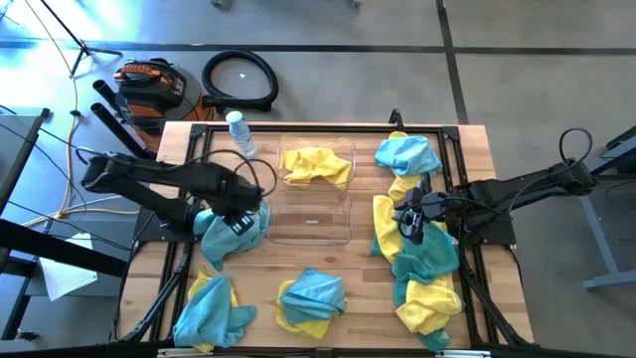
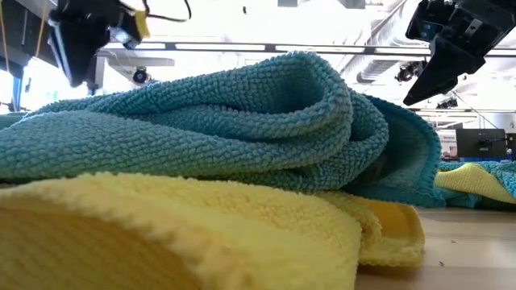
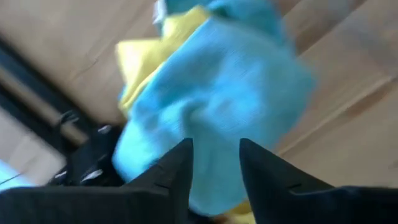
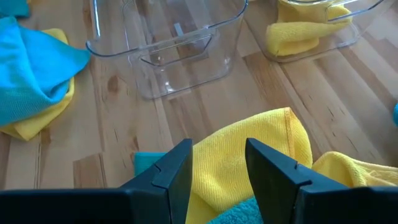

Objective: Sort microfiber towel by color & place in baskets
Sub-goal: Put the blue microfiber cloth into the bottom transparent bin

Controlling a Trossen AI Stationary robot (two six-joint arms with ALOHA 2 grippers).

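Observation:
Two clear baskets stand mid-table: the far one (image 1: 343, 151) holds a yellow towel (image 1: 318, 165), the near one (image 1: 310, 214) has nothing in it. My left gripper (image 1: 240, 219) points down, open, right over a teal towel (image 1: 227, 239) that lies left of the near basket. That towel shows blurred below the fingers in the left wrist view (image 3: 217, 106). My right gripper (image 1: 412, 225) is open, slanting down above a yellow towel (image 4: 249, 155) that lies on a teal one at the table's right. Nothing is between its fingers. My left gripper stands open over the teal towel's top (image 3: 214, 186). The picture is blurred, and I cannot tell whether the fingers touch the cloth.
Mixed yellow and teal towel heaps lie at the near left (image 1: 209, 308), near middle (image 1: 310, 298) and near right (image 1: 427, 288). A teal towel (image 1: 407, 154) sits at the far right. A clear water bottle (image 1: 239, 132) lies by the far basket's left side.

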